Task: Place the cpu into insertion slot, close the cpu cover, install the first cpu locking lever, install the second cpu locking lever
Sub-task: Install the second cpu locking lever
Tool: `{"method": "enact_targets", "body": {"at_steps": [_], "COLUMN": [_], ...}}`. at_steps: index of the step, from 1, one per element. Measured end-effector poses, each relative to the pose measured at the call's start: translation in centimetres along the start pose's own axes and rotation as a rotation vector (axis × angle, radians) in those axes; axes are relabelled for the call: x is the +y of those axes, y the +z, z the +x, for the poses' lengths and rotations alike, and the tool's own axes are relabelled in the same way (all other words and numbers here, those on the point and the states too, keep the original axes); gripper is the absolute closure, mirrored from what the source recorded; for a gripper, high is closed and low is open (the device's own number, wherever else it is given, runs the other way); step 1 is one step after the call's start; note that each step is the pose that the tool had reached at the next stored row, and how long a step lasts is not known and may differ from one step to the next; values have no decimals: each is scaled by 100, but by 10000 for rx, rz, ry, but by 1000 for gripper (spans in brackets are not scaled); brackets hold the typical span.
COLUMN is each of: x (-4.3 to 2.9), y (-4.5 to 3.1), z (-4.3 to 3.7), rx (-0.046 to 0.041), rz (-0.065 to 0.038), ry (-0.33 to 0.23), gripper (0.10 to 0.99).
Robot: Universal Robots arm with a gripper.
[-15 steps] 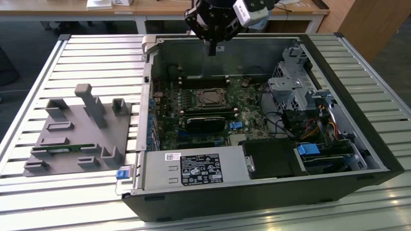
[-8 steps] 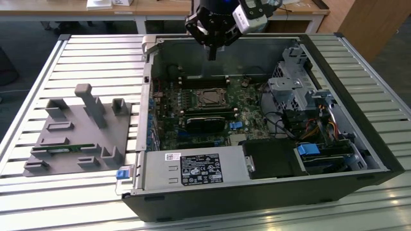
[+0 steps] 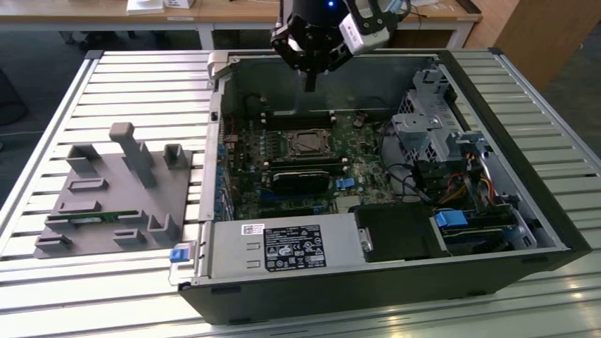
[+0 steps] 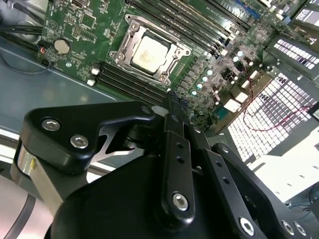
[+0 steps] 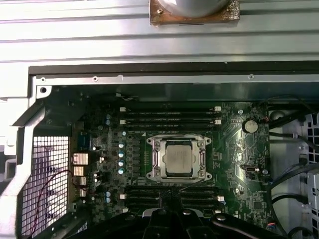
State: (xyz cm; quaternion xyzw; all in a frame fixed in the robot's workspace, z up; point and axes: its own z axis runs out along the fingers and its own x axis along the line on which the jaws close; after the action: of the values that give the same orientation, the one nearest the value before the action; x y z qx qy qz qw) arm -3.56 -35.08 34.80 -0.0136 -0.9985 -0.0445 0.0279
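An open desktop computer case [image 3: 554, 232] lies on its side on a slatted metal table [image 3: 122, 77], with the green motherboard [image 3: 246, 184] facing up. The robot arm hangs above the far side of the case, its wrist pointing straight down, and the black pincer [image 3: 309, 86] hovers well above the board, touching nothing. In the second wrist view the pincer [image 4: 172, 99] has its two slim fingers [image 4: 174, 115] pressed together into a single narrow blade, with nothing held between them. Directly below and a little forward of the pincer tips sits the insertion slot [image 5: 179, 157], a square socket with a silvery rim. The cpu [image 5: 178, 157], a flat chip with a dull silver-beige face, is already seated inside it, so the first step of the task looks complete. The cpu cover [image 4: 130, 41], a thin metal frame with a cut-out centre, appears to lie flat around the chip, so the cover looks closed as well. Whether the two locking levers are latched is hard to judge from these views; thin wire-like bars run along the socket's edges, but their end positions are not clear. Long black memory slots [image 5: 169, 117] run on both sides of the socket. Well off to the side of the pincer, outside the case, a grey parts fixture [image 3: 112, 193] rests on the table.
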Motion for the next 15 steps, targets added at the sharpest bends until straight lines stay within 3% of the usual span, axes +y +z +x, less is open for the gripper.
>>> {"method": "enact_targets", "body": {"at_steps": [15], "x": [-22], "y": [78], "z": [-15], "rx": [2], "rz": [1], "ry": [-31], "gripper": [980]}}
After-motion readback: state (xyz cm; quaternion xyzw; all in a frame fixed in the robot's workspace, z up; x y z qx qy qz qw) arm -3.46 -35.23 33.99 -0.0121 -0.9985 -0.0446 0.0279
